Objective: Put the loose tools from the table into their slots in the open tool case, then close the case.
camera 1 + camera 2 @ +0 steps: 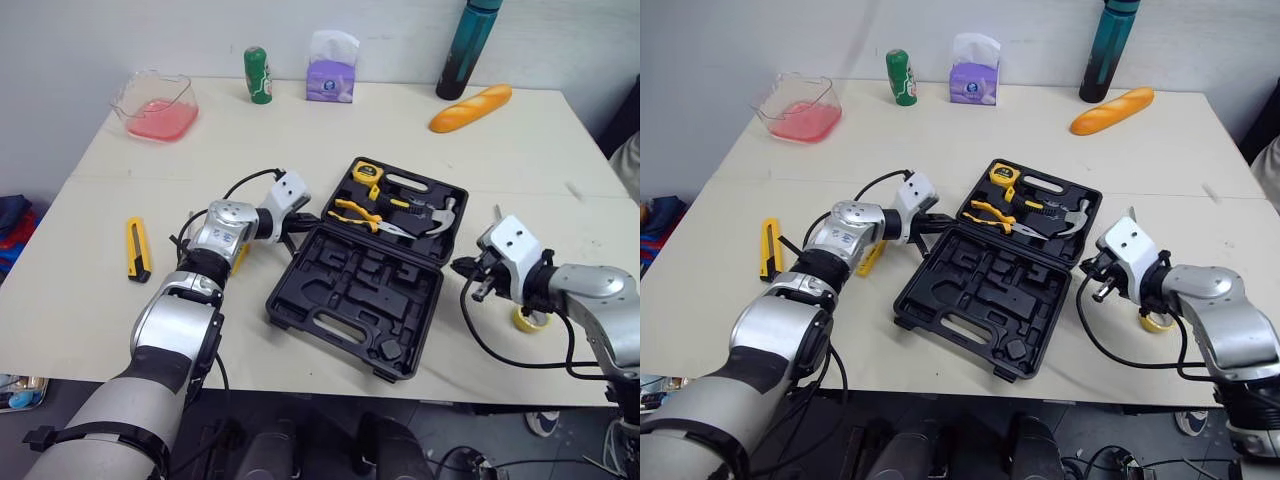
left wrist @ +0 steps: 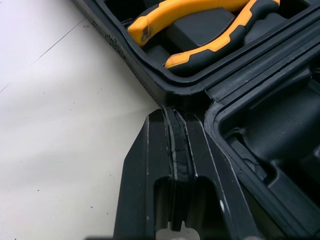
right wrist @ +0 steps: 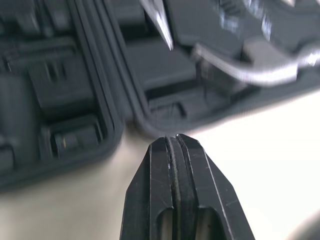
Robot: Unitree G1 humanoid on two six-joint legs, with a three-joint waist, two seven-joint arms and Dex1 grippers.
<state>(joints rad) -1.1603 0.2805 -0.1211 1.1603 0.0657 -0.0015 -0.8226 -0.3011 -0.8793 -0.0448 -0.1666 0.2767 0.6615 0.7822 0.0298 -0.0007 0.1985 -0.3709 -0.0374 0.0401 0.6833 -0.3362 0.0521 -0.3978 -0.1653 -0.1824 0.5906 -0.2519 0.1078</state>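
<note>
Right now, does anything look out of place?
Yes. A yellow knife lies loose on the table, left of the open case, whose near half looks empty. A bread loaf at the far edge seems odd here.

Black tool case [image 1: 350, 290], open, flat

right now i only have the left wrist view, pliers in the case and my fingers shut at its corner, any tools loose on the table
Observer: Yes. A yellow utility knife lies on the table, out to the left of the left gripper and apart from the tool case.
Operator: wheres the right gripper
Observer: The right gripper is shut, close to the case's right edge near the hinge.
Operator: anything by it
Observer: A yellow tape roll lies on the table beside the right wrist.
</note>
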